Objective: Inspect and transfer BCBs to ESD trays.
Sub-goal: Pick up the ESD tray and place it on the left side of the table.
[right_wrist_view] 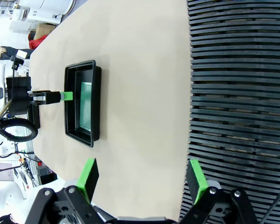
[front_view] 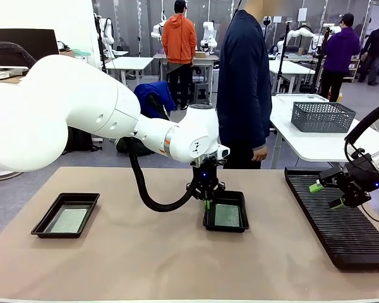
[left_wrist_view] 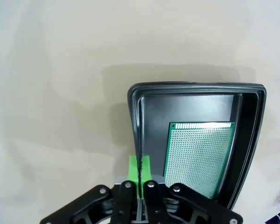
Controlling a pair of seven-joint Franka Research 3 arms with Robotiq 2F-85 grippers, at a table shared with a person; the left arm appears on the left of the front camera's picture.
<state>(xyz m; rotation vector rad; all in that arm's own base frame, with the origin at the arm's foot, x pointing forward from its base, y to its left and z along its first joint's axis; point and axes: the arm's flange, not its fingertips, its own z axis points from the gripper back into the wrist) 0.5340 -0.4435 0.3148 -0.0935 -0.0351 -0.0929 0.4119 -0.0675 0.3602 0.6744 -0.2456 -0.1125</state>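
Tan table [front_view: 145, 265], speckled green board [left_wrist_view: 198, 156] in black tray [left_wrist_view: 196, 88] — left claw [left_wrist_view: 139, 168] pinching its rim, right claw [right_wrist_view: 142, 179] apart

Matt beige tabletop [front_view: 145, 265], semi-glossy black plastic ESD trays [front_view: 41, 224] [left_wrist_view: 135, 116], perforated green-silver board [left_wrist_view: 198, 156], ribbed matt black plastic rack [front_view: 341, 233], grey wire-mesh basket [front_view: 322, 117], glossy white arm shells [front_view: 63, 113].

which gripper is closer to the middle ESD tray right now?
Left. The left gripper is shut on the rim of the middle ESD tray, which holds a BCB. The right gripper hangs open over the slotted rack, well off to the side.
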